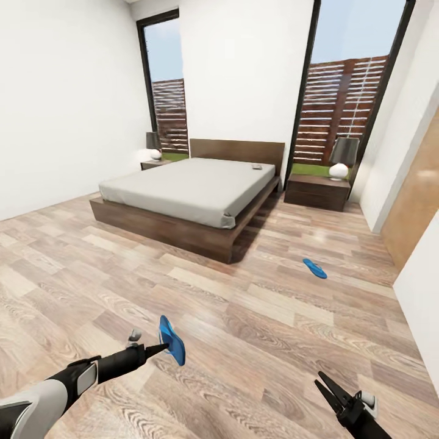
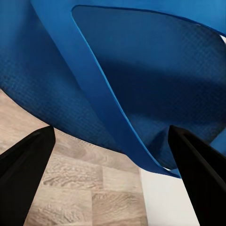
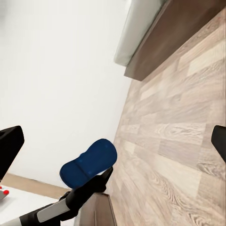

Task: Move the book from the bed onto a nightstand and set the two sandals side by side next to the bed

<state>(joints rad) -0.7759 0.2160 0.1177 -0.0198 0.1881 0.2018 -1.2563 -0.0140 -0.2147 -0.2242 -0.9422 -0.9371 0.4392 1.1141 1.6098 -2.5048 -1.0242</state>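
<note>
Left end effector (image 1: 163,348) clamped on one blue sandal (image 1: 172,339); right end effector (image 1: 323,386) released and carrying nothing.

The left end effector holds the sandal above the wood-plank floor (image 1: 256,317), low in the head view and well short of the bed (image 1: 189,189); the left wrist view shows the blue sole (image 2: 141,80) close against the camera between the two dark fingers (image 2: 23,174). The right end effector hangs with its fingers spread, over bare floor. The second sandal (image 1: 314,267) lies flat on the floor, off the bed's near corner on the robot's right. The book (image 1: 256,166) rests on the mattress near the headboard. A nightstand (image 1: 317,190) with a lamp (image 1: 341,157) stands to the right of the bed, and the other nightstand (image 1: 152,163) stands on the far left side.
</note>
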